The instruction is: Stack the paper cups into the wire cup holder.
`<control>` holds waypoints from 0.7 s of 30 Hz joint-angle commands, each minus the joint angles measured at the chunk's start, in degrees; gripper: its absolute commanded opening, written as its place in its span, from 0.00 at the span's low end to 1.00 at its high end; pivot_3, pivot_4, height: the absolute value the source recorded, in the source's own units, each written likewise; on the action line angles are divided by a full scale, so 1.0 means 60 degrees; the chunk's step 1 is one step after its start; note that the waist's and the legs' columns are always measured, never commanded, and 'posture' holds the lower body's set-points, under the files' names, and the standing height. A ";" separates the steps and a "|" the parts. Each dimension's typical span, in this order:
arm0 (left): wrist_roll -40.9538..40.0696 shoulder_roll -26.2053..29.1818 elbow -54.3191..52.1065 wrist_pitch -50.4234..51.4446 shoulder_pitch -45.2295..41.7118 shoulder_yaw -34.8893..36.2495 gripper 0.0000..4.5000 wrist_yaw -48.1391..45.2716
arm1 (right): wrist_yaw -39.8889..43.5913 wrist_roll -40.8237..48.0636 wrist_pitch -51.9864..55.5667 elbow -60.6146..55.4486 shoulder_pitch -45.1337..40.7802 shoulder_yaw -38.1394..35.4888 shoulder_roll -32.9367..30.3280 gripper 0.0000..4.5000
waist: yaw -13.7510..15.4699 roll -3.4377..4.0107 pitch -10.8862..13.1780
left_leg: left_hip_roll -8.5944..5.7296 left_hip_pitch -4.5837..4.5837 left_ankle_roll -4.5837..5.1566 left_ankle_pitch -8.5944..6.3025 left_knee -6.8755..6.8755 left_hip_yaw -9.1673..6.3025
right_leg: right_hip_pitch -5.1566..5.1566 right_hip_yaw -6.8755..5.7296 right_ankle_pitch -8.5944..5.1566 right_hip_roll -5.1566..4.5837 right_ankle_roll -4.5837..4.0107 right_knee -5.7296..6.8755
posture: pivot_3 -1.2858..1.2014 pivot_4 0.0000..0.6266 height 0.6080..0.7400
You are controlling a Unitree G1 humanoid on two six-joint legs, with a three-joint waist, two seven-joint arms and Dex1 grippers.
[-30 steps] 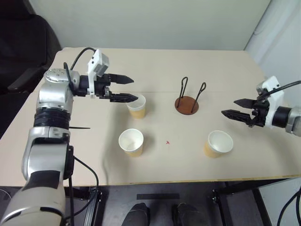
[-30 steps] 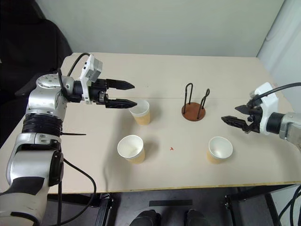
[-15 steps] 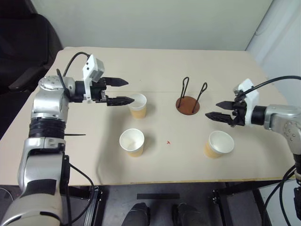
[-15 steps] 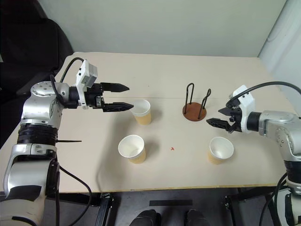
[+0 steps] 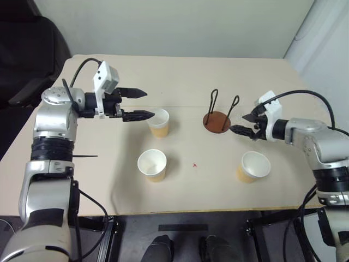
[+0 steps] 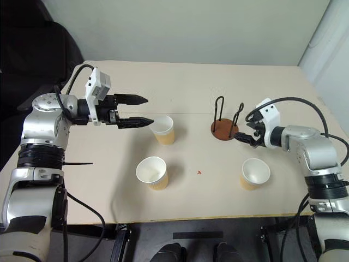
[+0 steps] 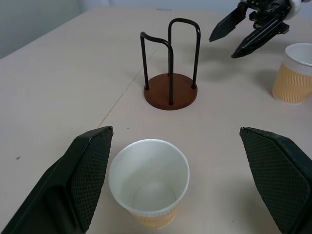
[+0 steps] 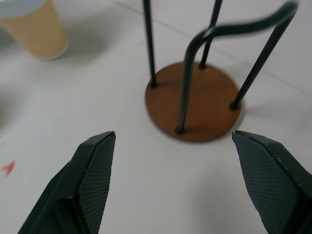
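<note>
Left hand (image 5: 143, 103) has barely shifted: its black fingers gape wide around nothing, tips just beside the far tan-walled paper cup (image 5: 158, 123) on the beige tabletop (image 5: 180, 71). A second cup (image 5: 152, 165) stands nearer, left of centre. Further right, the wire cup holder with its reddish-brown disc base (image 5: 217, 120) is empty. The right hand (image 5: 244, 123), spread and empty, has swung in from the edge to just beside it, passing behind the third cup (image 5: 253, 166). That suggests steadying the holder first, not fetching.

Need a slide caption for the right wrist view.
Open right gripper facing the empty wire holder, one cup behind.
</note>
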 commanded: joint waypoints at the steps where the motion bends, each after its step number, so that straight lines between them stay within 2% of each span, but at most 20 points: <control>1: -0.0173 0.0125 -0.0347 0.0033 -0.0112 0.0195 0.99 0.0082 | -0.0086 -0.0249 -0.0217 0.0063 -0.0320 -0.0014 0.0169 0.87 | 0.0008 0.0000 0.0000 | 0.0000 -0.0003 0.0000 0.0000 0.0000 0.0000 | -0.0001 -0.0001 0.0000 -0.0001 0.0000 -0.0002 | 0.52 0.24 1.00; 9: -0.0173 0.0126 -0.0346 0.0051 -0.0100 0.0137 0.99 0.0123 | -0.0357 -0.0762 -0.0484 0.0802 -0.0972 0.0072 0.0911 0.87 | -0.0019 0.0000 0.0000 | 0.0000 -0.0009 -0.0001 0.0001 -0.0004 0.0001 | -0.0012 -0.0001 0.0000 0.0000 -0.0001 0.0000 | 0.52 0.24 1.00; 19: -0.0146 0.0192 -0.0356 0.0070 -0.0015 0.0137 0.99 0.0149 | -0.0334 -0.1325 -0.0930 0.1377 -0.1254 0.0277 0.1248 0.87 | -0.0020 0.0000 0.0000 | -0.0001 -0.0033 -0.0002 0.0001 -0.0005 -0.0002 | -0.0034 -0.0003 0.0000 -0.0002 -0.0001 -0.0003 | 0.52 0.24 1.00; 21: -0.0142 0.0196 -0.0330 0.0050 0.0005 0.0143 1.00 0.0163 | -0.0481 -0.1451 -0.1038 0.1595 -0.1335 0.0236 0.1352 0.78 | -0.0027 0.0001 0.0000 | -0.0001 -0.0038 -0.0004 0.0002 -0.0006 -0.0002 | -0.0042 -0.0003 0.0000 -0.0002 -0.0001 -0.0001 | 0.52 0.24 1.00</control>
